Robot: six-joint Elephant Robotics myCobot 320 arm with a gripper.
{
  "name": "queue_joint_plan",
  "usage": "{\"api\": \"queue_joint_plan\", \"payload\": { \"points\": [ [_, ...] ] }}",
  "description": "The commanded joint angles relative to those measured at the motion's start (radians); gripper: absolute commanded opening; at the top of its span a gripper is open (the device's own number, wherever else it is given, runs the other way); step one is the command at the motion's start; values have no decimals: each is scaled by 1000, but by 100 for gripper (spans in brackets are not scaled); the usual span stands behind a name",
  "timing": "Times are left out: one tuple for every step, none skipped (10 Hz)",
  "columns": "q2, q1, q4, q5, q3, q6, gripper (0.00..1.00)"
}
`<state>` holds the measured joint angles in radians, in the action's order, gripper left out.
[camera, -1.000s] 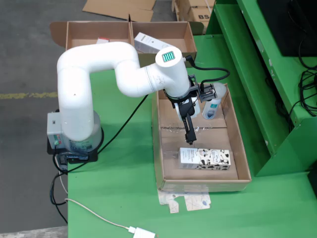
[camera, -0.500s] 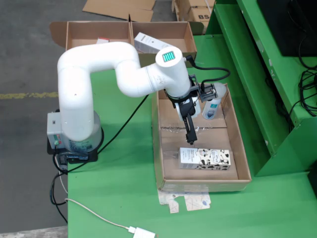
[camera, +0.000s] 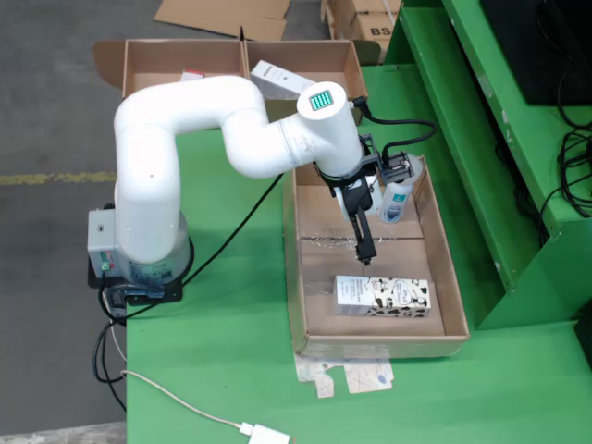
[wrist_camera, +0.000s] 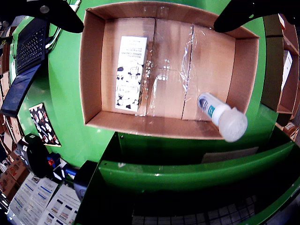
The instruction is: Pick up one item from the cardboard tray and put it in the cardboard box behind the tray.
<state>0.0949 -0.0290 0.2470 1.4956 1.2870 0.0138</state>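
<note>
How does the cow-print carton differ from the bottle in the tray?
The cow-print carton is a flat rectangular box lying on its side; the bottle is round, white-capped, and leans in a corner. The carton sits at the tray's near end in the fixed view, the bottle at the far end. Both rest inside the cardboard tray.

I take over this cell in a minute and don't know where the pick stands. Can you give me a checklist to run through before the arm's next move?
1. Items left in the tray: ok. A carton lies flat and a bottle leans in a corner.
2. Tool over the tray: ok, it hangs above the taped floor, between the two items.
3. Tool carrying nothing: cannot tell for sure; the wrist view shows no item between its fingers.
4. Tool open or shut: cannot tell.
5. Target picked: not ok, the tool is on neither item.
6. Room in the box behind: ok, it is open, with one white pack showing; the arm hides part.
</note>
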Motion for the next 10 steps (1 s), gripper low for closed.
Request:
{"api": "queue_joint_plan", "payload": {
  "points": [
    [96, 1, -28, -4, -213, 2, 100],
    [163, 4, -70, -8, -331, 2, 100],
    [236, 8, -129, -8, -460, -2, 100],
    [236, 8, -129, -8, -460, -2, 100],
    [345, 16, -214, -2, -653, -11, 100],
    [481, 26, -323, 11, -901, -22, 100],
    [673, 34, -513, 19, -1287, -26, 100],
    [702, 40, -427, 8, -1287, -27, 100],
    [738, 47, -326, -4, -1287, -35, 100],
    [794, 48, -170, -38, -1287, -48, 100]
  ]
}}
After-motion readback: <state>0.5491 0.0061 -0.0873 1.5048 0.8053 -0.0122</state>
